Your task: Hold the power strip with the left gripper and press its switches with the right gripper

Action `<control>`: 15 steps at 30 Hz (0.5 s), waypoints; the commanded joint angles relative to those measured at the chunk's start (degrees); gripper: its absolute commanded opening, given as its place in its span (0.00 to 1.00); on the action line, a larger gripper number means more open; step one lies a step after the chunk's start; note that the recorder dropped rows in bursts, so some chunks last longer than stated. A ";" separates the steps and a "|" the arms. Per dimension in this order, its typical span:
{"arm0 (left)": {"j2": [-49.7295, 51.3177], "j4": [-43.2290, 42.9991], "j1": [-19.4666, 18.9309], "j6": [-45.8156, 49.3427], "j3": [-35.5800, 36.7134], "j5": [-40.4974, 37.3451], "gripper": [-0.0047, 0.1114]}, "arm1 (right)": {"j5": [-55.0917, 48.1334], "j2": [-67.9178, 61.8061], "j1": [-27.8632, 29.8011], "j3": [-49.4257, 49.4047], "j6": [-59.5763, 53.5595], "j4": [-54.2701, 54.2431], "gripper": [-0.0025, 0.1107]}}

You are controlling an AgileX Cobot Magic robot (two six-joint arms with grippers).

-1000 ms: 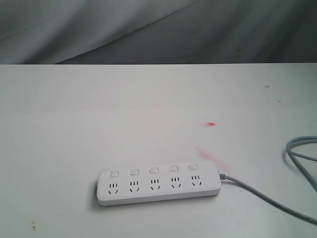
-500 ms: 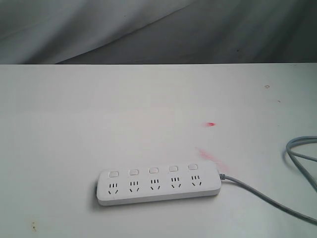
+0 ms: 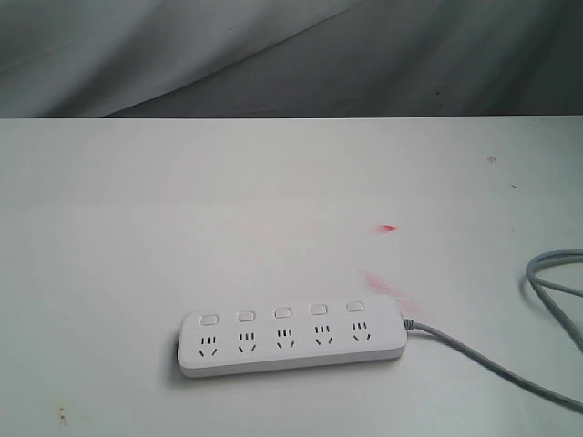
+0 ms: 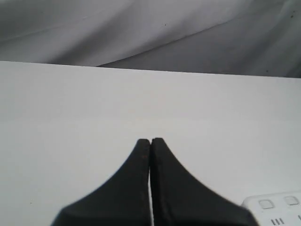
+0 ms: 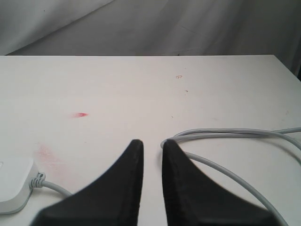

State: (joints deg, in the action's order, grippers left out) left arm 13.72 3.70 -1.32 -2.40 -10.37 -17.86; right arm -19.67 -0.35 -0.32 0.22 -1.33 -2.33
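Note:
The white power strip (image 3: 291, 339) lies flat near the table's front, its five switches (image 3: 282, 313) in a row above the sockets. Its grey cable (image 3: 483, 360) leaves the right end and loops at the right edge. Neither gripper shows in the exterior view. In the left wrist view my left gripper (image 4: 150, 140) is shut on nothing above bare table, with a corner of the power strip (image 4: 277, 209) beside it. My right gripper (image 5: 153, 143) stands open by a narrow gap with nothing in it, the cable (image 5: 235, 134) loop just beyond one fingertip and the power strip's end (image 5: 14, 186) off to the side.
A small red mark (image 3: 389, 228) and a pink smear (image 3: 387, 284) lie on the white table (image 3: 182, 209) behind the strip. Grey cloth (image 3: 273, 55) hangs behind the table's far edge.

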 commanded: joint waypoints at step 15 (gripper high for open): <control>-11.03 -5.19 0.18 -0.53 4.00 -3.39 0.04 | 0.11 0.35 0.32 -0.22 0.09 0.20 0.15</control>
State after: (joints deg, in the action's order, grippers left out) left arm 3.38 -1.28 -1.32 -2.40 -6.75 -20.88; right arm -19.67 -0.35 -0.32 0.22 -1.33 -2.33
